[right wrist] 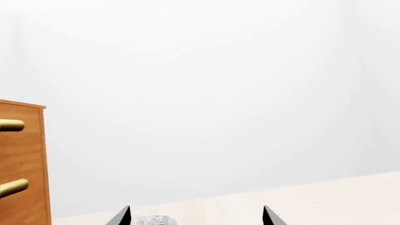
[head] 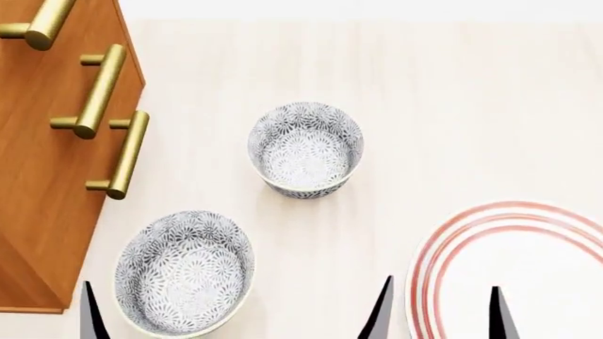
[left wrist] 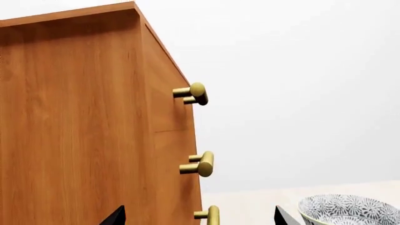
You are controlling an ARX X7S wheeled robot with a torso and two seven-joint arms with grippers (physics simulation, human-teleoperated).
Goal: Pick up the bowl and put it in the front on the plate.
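The bowl (head: pixel 183 272) — deep, round, covered in dense grey-blue floral print — sits on the pale wood-grain table (head: pixel 452 106) at the near left, beside the cabinet (head: pixel 38 176). A matching bowl (head: pixel 306 148) stands farther back. The red-ringed white plate (head: pixel 443 261) lies flat at the near right. Left gripper (head: pixel 236 314) and right gripper (head: pixel 441 311) both stand open — tips spread, empty.

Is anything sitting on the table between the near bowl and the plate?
Nothing visible. The near bowl and the plate sit apart with bare table between them. Only two dark right gripper fingertips poke up near the plate's edge.
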